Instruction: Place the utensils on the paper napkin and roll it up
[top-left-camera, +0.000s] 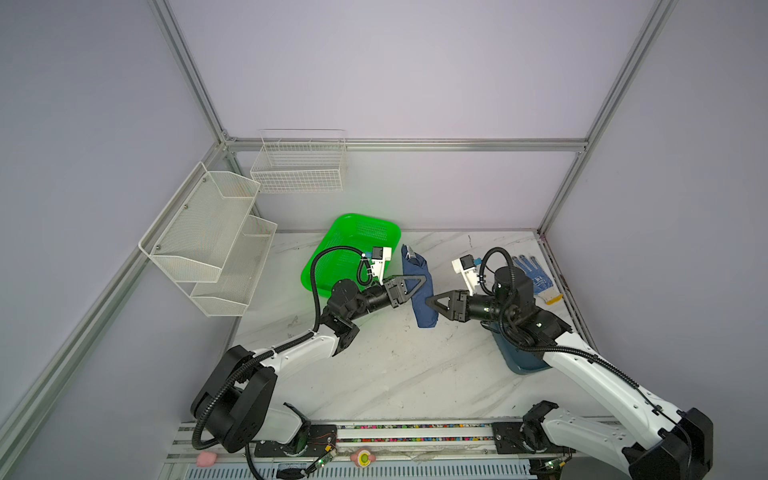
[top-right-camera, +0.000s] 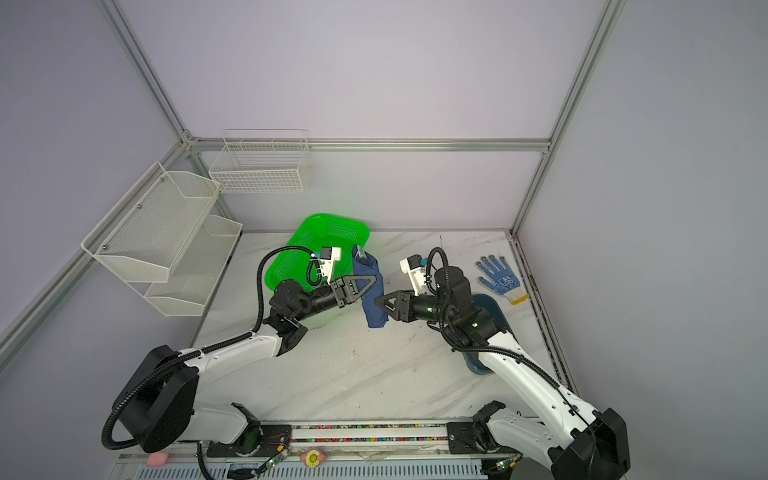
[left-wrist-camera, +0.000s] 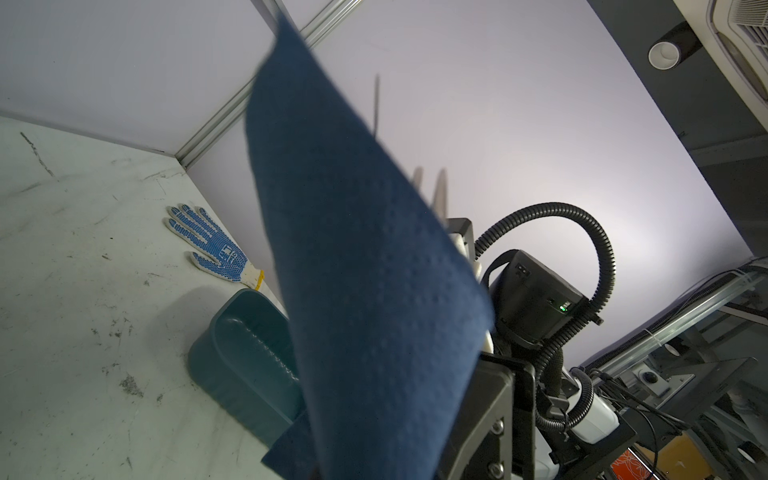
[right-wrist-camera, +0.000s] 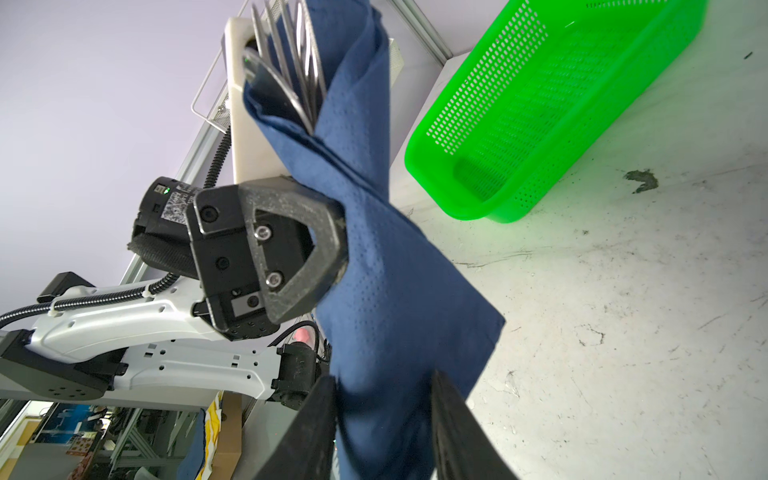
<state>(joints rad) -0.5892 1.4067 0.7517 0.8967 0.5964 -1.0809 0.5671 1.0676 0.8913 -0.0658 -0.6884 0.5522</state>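
The left arm (top-left-camera: 299, 353) and the right arm (top-left-camera: 582, 365) reach from the near edge toward the middle with bent elbows, and their wrists point at each other. The left gripper (top-left-camera: 422, 278) is closed tight on the napkin (top-left-camera: 424, 316). The right gripper (top-left-camera: 429, 300), slightly nearer, has its jaws apart with the napkin between them.

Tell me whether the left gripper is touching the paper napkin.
Touching. The right wrist view shows the left gripper clamped on the paper napkin, its fingertip pressed into the rolled blue sheet.

The paper napkin (right-wrist-camera: 395, 270) hides most of the utensils (right-wrist-camera: 272, 91).
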